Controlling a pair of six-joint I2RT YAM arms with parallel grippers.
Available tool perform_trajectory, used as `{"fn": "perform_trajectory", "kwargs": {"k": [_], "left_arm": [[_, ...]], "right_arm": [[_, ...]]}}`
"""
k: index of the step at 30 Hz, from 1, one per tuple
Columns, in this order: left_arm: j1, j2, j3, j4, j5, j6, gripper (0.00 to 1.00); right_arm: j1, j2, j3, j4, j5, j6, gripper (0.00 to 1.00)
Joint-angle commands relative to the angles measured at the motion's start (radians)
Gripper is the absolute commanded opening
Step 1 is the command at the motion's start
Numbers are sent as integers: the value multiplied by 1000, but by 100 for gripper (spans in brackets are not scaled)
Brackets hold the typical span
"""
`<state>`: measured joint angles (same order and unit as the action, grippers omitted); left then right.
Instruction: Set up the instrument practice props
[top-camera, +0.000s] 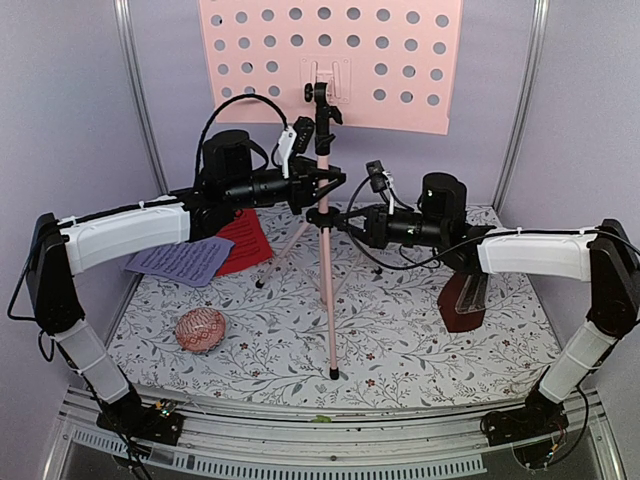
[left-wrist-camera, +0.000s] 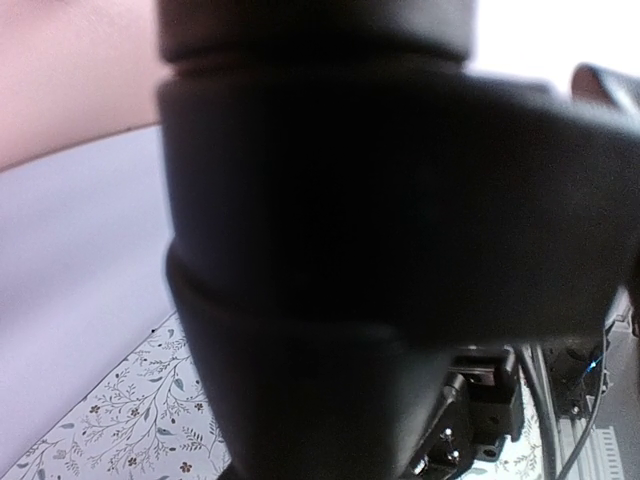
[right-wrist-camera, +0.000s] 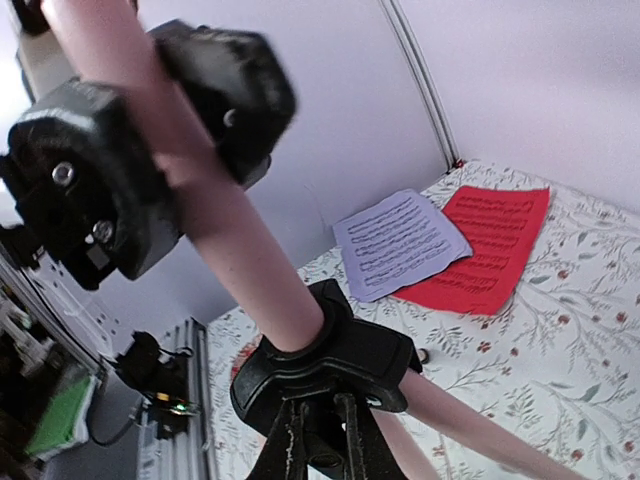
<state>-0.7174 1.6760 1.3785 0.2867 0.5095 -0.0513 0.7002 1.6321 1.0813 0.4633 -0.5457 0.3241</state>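
The pink tripod music stand (top-camera: 326, 290) stands mid-table, its perforated desk (top-camera: 330, 60) at the top of the top view. My left gripper (top-camera: 333, 182) is shut on the upper pole; in the right wrist view its black fingers (right-wrist-camera: 90, 190) sit on either side of the pink pole (right-wrist-camera: 230, 250). In the left wrist view a blurred dark body (left-wrist-camera: 350, 250) hides those fingers. Just below, my right gripper (top-camera: 335, 218) (right-wrist-camera: 325, 410) is shut on the black leg collar (right-wrist-camera: 340, 360). The lavender page (top-camera: 185, 262) (right-wrist-camera: 400, 240) overlaps the red page (top-camera: 245, 240) (right-wrist-camera: 490, 250) at the back left. The metronome (top-camera: 465, 300) stands right.
A pink ribbed ball (top-camera: 202, 330) lies at the front left of the floral cloth (top-camera: 400, 340). The stand's legs spread to feet at the back left (top-camera: 259, 284) and the front (top-camera: 333, 375). Lilac walls with metal rails (top-camera: 140, 90) close in the back and sides.
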Motion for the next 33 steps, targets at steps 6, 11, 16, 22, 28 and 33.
{"fn": "perform_trajectory", "kwargs": {"k": [6,11,16,22,28,33], "left_arm": [[0,4,-19,-67,35,18,0],[0,9,-21,-57,35,14,0],[1,9,-21,-53,38,10,0],[3,5,-16,-63,37,15,0],[3,0,-11,-71,37,15,0],[4,-3,-7,-74,34,16,0]], "right_arm": [[-39,5,-13,119,15,823,0],[-31,-3,-23,200,43,968,0],[-27,-43,-9,162,141,785,12],[-26,-93,-16,117,253,432,49],[-27,-121,-37,118,285,129,59],[-25,-145,-71,181,260,-131,61]]}}
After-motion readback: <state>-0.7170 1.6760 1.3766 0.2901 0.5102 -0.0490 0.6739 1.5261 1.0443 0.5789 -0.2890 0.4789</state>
